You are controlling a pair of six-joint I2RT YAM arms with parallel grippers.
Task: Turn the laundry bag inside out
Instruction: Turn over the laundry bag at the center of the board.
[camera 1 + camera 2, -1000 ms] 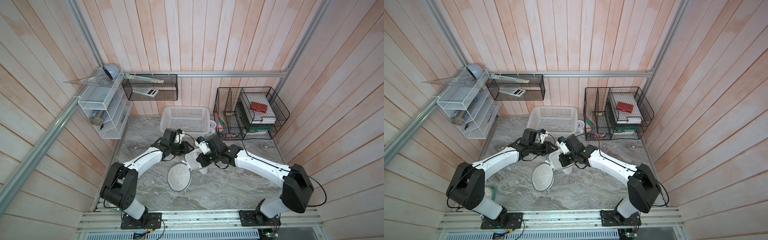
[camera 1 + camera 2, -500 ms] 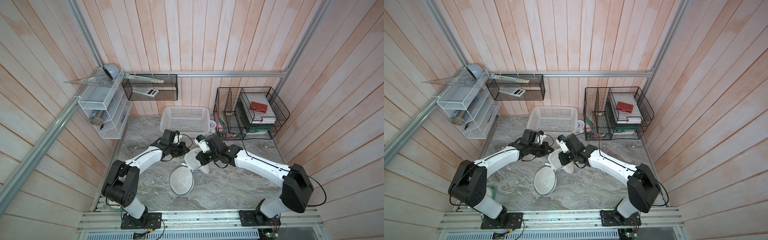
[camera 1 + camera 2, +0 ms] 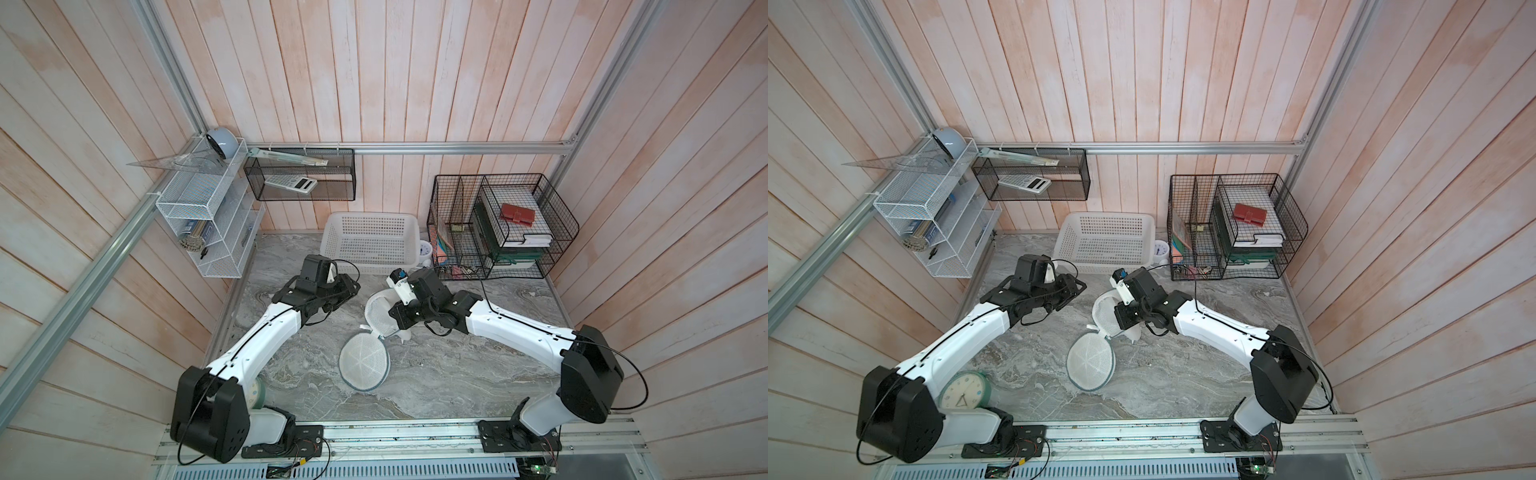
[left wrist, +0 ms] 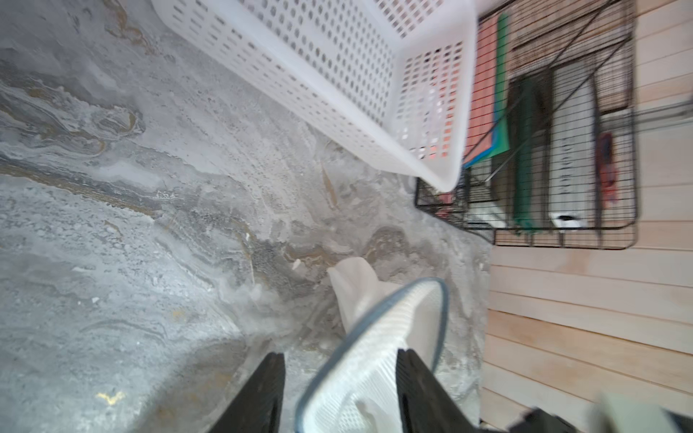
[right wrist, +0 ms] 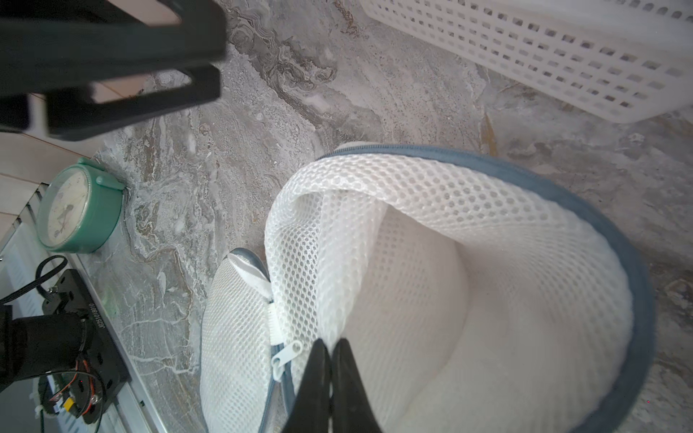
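- Two round teal-rimmed halves make up the laundry bag (image 3: 364,365): one lies flat on the worktop (image 3: 457,374), with a green clock (image 3: 963,392) at its 8 o'clock
- At the flat half's 1 o'clock, the right hand (image 5: 330,346) is clenched on the raised half's white mesh
- Released and grasping nothing, the left hand (image 4: 339,354) hangs at the raised half's 10 o'clock
- Farthest, the white basket (image 3: 371,215) sits at 12 o'clock by the back wall

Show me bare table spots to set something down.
Widest: between the laundry bag, right arm and front rail. Smaller: between right arm and wire rack. Crowded: between basket, bag and left gripper; a clock sits by the left arm's base.
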